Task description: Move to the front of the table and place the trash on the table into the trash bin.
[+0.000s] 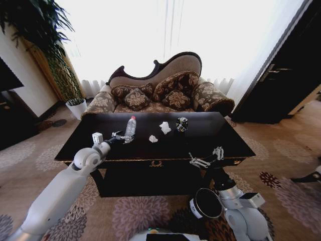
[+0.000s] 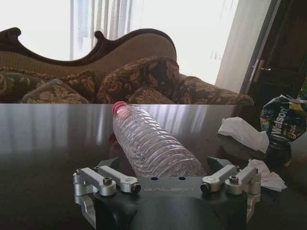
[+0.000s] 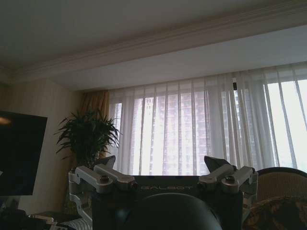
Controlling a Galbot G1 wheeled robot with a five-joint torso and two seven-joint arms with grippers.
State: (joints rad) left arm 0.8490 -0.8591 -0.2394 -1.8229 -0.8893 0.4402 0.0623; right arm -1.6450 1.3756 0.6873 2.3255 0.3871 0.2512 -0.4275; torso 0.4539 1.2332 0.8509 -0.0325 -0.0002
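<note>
From the head camera, the large glossy black-brown wooden table (image 1: 210, 135) is spreading across the middle. Toward 10 o'clock on its top the left gripper (image 1: 122, 136) is hovering with fingers spread around the base of a clear ribbed plastic bottle with a pink cap (image 1: 131, 126). At 12 o'clock two crumpled white paper wads (image 1: 164, 127) are lying beside a dark crushed drink can (image 1: 182, 124). At 5 o'clock the right gripper (image 1: 208, 157) is pointing upward, fingers apart, above the small dark cylindrical trash bin (image 1: 206, 203) on the carpet.

In the left wrist camera, the bottle is lying between the parted fingers (image 2: 108, 180); wads and can are sitting at 3 o'clock.

In the right wrist camera, the spread fingers (image 3: 98, 177) are facing sheer white curtains (image 3: 201, 124).
</note>
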